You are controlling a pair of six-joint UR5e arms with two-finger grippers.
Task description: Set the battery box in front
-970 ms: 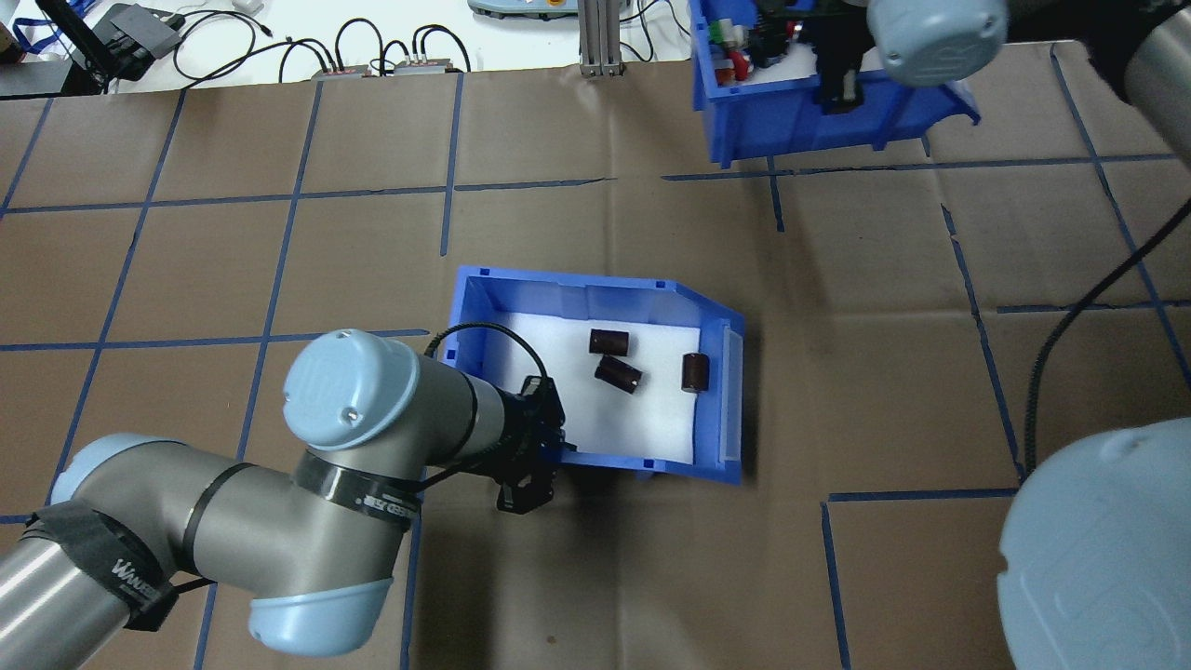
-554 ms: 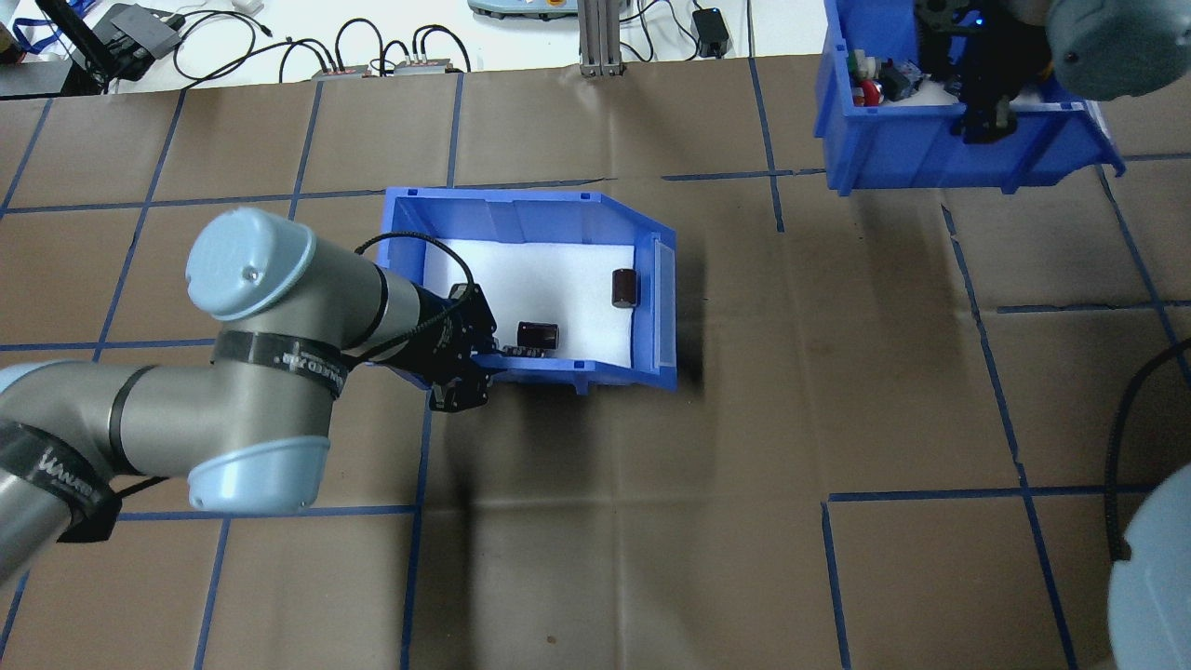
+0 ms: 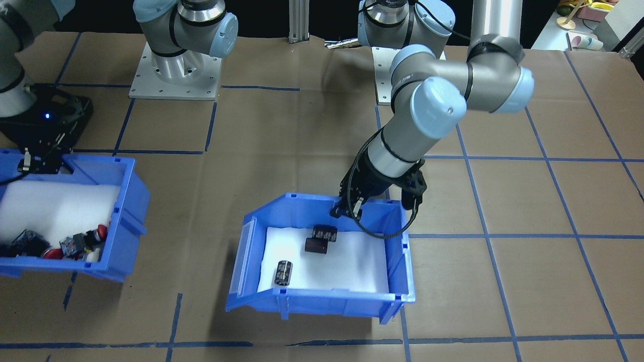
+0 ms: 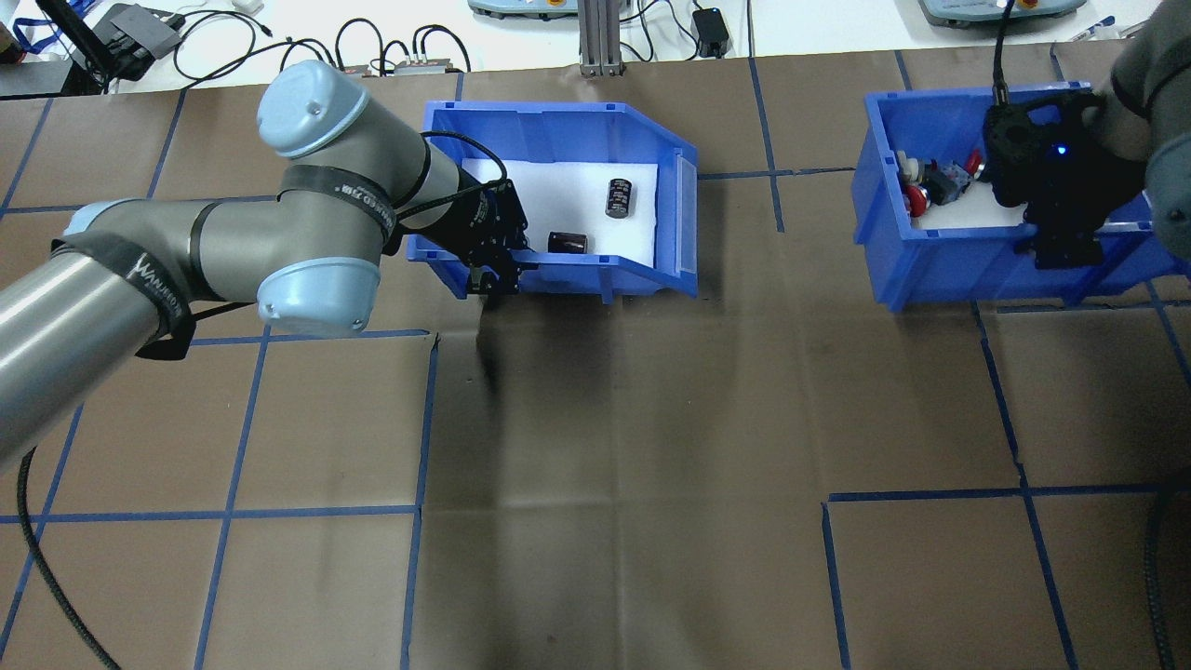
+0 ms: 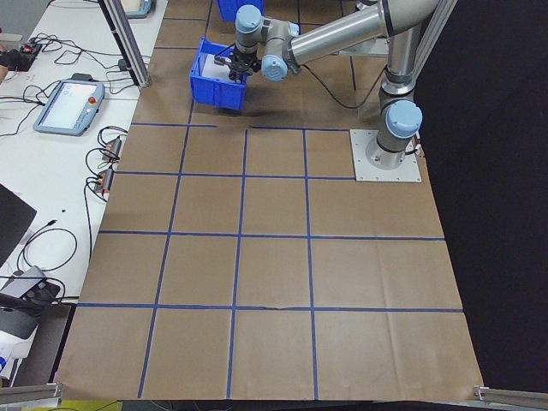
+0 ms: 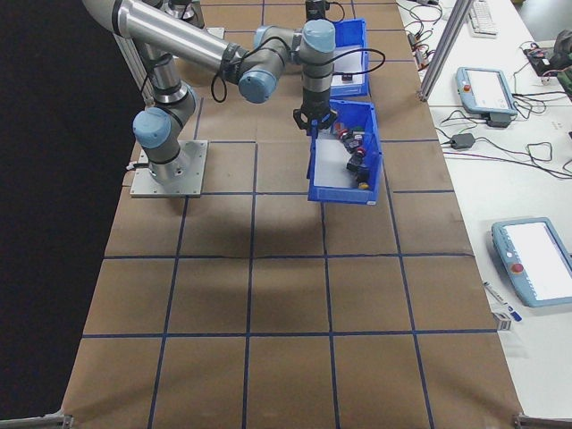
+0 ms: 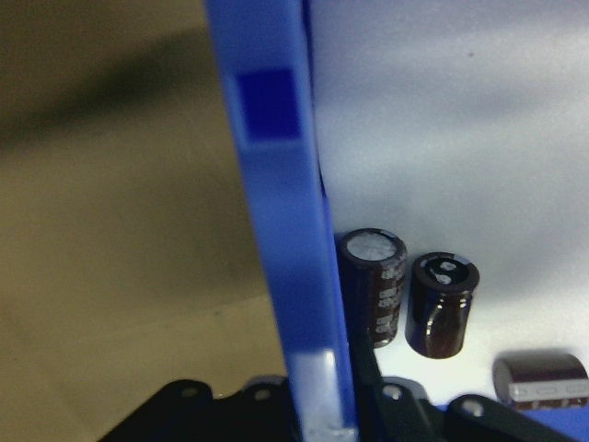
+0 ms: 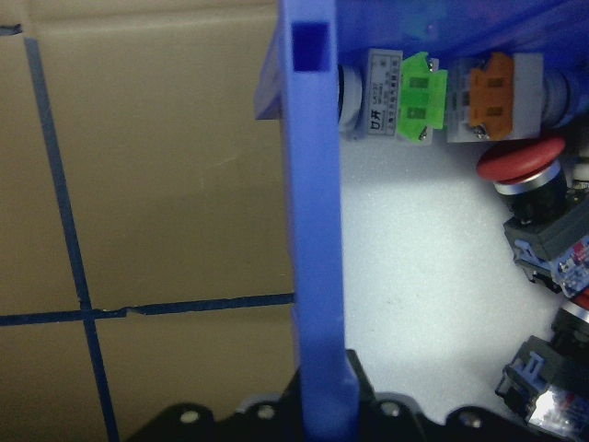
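Presently, the battery box [image 4: 558, 121] is held in the air near the far edge of the table [image 4: 595, 447] on the robot's left side, its sloped open front facing toward the table's middle. Three dark cylinders [image 3: 321, 239] are lying on its white foam liner [image 4: 577, 200], two close together and one apart near the open front. The left gripper [image 4: 488, 270] is clamping the box's near side wall, one finger inside and one outside, as the left wrist view is showing. Well apart, on the right side, the switch bin [image 4: 968, 270] is holding red, green and orange push-button switches [image 8: 460, 97]. The right gripper [image 4: 1061, 247] is likewise pinching that bin's near wall between its fingers.
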